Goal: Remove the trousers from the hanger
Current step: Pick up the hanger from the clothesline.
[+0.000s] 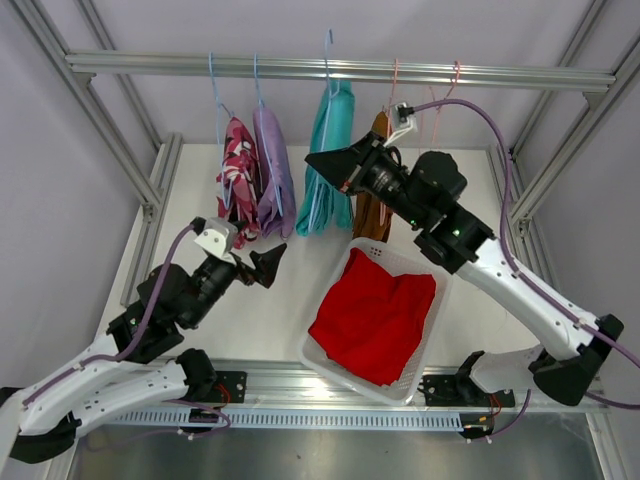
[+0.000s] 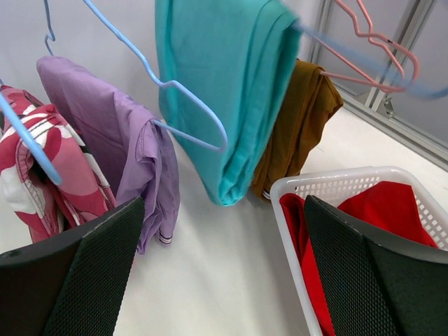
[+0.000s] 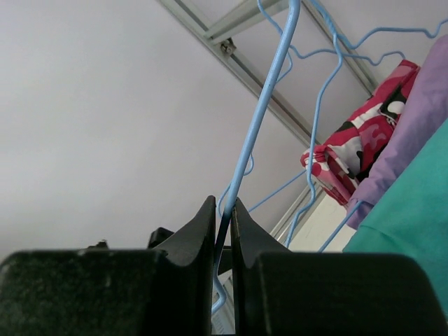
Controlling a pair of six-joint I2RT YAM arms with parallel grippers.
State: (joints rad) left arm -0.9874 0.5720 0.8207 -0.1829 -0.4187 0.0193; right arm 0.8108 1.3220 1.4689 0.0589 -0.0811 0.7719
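My right pincer clamps the blue hanger; left pincer wide. The teal trousers look soft and light: I'd grab the folded bottom.

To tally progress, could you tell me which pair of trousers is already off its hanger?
The red pair, lying in the white basket; the camouflage, lilac, teal and rust-brown pairs all hang on hangers.

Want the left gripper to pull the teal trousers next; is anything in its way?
Almost nothing. The open left gripper faces the teal trousers directly; lilac trousers hang to the left, the basket sits right. Only the lilac pair's blue hanger tip crosses the teal's left edge.
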